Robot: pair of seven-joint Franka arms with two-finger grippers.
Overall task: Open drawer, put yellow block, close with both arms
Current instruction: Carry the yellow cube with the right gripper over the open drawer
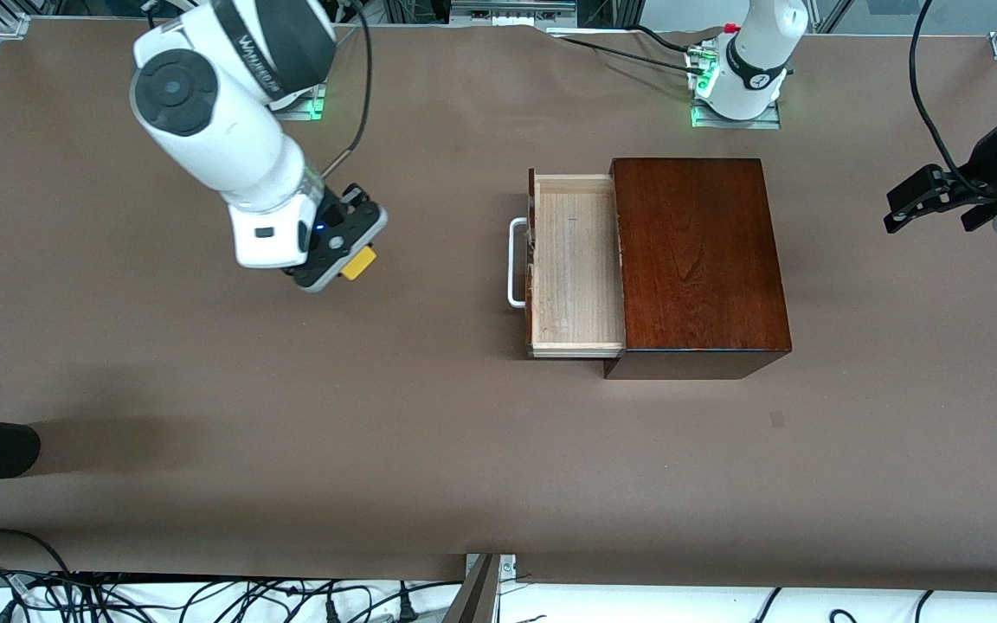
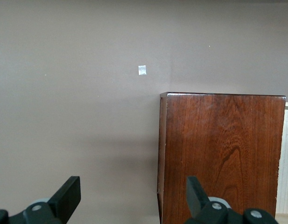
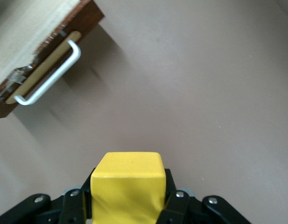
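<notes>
Light: even and bright, from above | Shadows: soft, beside the wooden box (image 1: 697, 260) toward the front camera, and a wide faint one on the desk (image 1: 291, 484) | Glare: mild sheen on the box top | Focus: yellow block (image 3: 127, 186) slightly soft in the right wrist view.

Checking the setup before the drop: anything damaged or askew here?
Only one thing: the drawer has chipped, splintered wood along its front panel, by the handle. It stands open, square in the wooden box.
</notes>
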